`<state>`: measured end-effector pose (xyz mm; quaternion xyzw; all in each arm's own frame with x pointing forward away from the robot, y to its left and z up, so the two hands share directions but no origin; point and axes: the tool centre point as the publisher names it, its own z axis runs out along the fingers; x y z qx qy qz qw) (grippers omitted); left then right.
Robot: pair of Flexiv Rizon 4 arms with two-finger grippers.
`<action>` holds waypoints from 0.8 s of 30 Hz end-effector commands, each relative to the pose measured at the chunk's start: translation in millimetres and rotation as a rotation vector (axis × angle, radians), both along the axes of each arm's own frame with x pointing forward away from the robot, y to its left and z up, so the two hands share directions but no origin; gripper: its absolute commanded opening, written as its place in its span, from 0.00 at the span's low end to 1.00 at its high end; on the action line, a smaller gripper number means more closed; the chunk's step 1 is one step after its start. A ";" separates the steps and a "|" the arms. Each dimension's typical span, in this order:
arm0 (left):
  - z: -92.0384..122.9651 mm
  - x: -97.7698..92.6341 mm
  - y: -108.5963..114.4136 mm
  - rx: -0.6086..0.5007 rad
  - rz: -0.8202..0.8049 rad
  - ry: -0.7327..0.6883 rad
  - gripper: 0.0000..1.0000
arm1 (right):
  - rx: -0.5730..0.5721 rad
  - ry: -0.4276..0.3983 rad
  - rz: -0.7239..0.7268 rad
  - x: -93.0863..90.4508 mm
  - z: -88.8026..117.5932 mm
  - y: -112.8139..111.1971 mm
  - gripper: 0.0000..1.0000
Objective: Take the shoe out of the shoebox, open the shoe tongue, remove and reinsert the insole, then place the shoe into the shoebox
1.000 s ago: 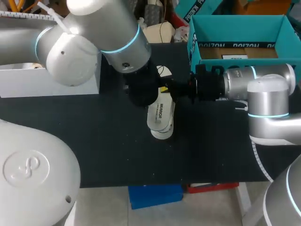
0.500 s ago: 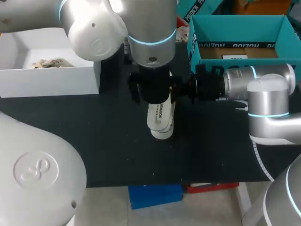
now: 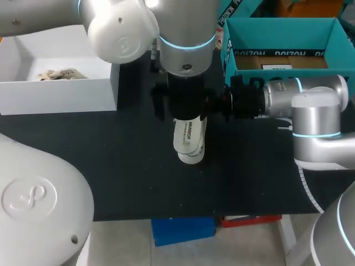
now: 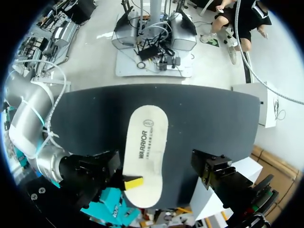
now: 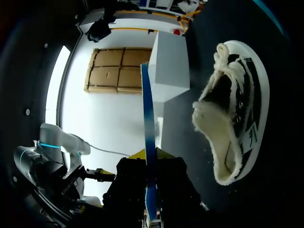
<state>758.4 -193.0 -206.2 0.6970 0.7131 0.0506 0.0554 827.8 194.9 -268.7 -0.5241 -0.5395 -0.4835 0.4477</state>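
White on its upper face with dark print along the middle, the insole [image 4: 147, 147] is a long rounded oval. Seen edge-on from the right wrist it is a thin blue strip. It lies flat over the black table [image 3: 111, 166], and it does not touch the cloth. The right gripper [image 5: 151, 154] grips one end of it, its yellow tips pressed narrow against both faces.

The left gripper [image 3: 186, 108] hangs directly above the held end of the insole. It is wide open.

The shoe [image 5: 235, 109] lies on the table ahead of the right gripper, apart from the insole. It is black with white laces, a white rubber sole rim and a thick cream fleece lining that curls out of its wide mouth. In the head view it is mostly hidden under the insole.

The teal shoebox [image 3: 280, 34] stands open at the table's far right corner, behind the right arm. A white box [image 3: 55, 100] sits at the far left.

Counted: one insole, one shoe, one shoebox, one white box, two grippers.
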 end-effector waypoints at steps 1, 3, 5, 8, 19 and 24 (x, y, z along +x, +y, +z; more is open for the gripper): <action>-0.6 15.2 2.9 -0.010 -0.002 0.008 1.00 | -0.001 0.000 -0.003 -0.6 0.1 1.0 0.00; 0.5 24.8 1.2 -0.010 -0.003 0.006 1.00 | -0.001 0.000 -0.003 -0.6 0.1 1.0 0.00; 0.5 38.6 -1.5 -0.009 -0.005 0.005 1.00 | -0.001 0.000 -0.003 -0.6 0.1 1.0 0.00; -0.5 58.5 -5.7 0.002 -0.012 0.007 1.00 | -0.001 0.000 -0.003 -0.6 0.1 1.0 0.00; -0.3 132.4 -20.5 -0.001 -0.014 -0.003 1.00 | -0.001 0.000 -0.003 -0.6 0.1 1.0 0.00; -6.4 154.0 -24.8 -0.025 -0.013 -0.002 1.00 | -0.001 0.000 -0.003 -0.6 0.1 1.0 0.00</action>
